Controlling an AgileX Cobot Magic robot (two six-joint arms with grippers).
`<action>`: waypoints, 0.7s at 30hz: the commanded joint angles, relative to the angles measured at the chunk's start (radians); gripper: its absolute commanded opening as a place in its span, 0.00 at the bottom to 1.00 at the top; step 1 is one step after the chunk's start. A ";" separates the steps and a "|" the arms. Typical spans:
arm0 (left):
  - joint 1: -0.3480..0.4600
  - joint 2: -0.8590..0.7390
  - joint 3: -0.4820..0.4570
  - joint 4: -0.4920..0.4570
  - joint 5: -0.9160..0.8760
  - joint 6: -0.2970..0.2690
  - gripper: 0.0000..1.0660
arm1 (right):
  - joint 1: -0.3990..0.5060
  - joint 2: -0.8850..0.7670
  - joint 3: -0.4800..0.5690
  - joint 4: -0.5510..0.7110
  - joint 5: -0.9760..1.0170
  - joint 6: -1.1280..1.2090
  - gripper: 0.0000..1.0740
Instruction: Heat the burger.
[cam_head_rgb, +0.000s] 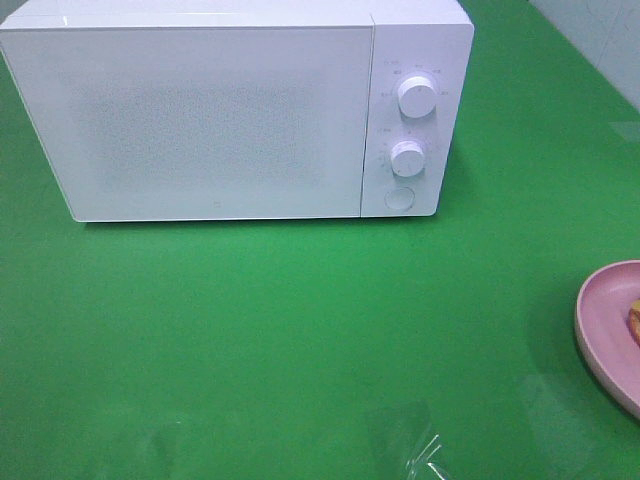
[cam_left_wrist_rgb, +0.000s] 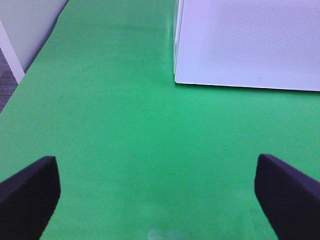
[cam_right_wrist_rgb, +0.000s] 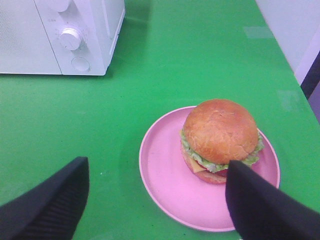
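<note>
1. The burger (cam_right_wrist_rgb: 220, 137) sits on a pink plate (cam_right_wrist_rgb: 165, 165) over at the right edge of the green table (cam_head_rgb: 300, 330). It's off-centre on the plate, toward the side away from the microwave. Glossy brown bun, lettuce and a bit of cheese poking out underneath.
2. From the high camera you only catch a sliver of it at the frame's edge, with part of the plate's rim.
3. White microwave (cam_head_rgb: 215, 110) stands at the back of the table, door closed, two round knobs (cam_head_rgb: 416, 96) and a round button (cam_head_rgb: 399, 198) down its right panel. It's well apart from the plate.
4. Right gripper (cam_right_wrist_rgb: 150, 205) hovers high over bare green mat near the microwave's front right corner with its jaws wide apart and nothing between them. One dark finger (cam_right_wrist_rgb: 260, 205) overlaps the burger's near edge in the wrist view; it doesn't actually touch.
5. Left gripper (cam_left_wrist_rgb: 157, 195) hangs over bare green mat near the microwave's front left corner, jaws spread fully, holding nothing.
</note>
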 joint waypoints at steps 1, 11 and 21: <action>0.002 -0.023 0.008 -0.011 -0.008 -0.001 0.93 | -0.007 -0.025 0.002 0.004 -0.009 -0.007 0.68; 0.002 -0.023 0.008 -0.011 -0.008 -0.001 0.93 | -0.007 -0.023 0.002 0.003 -0.009 -0.007 0.68; 0.002 -0.023 0.008 -0.011 -0.008 -0.001 0.93 | -0.007 -0.023 0.002 0.003 -0.009 -0.007 0.68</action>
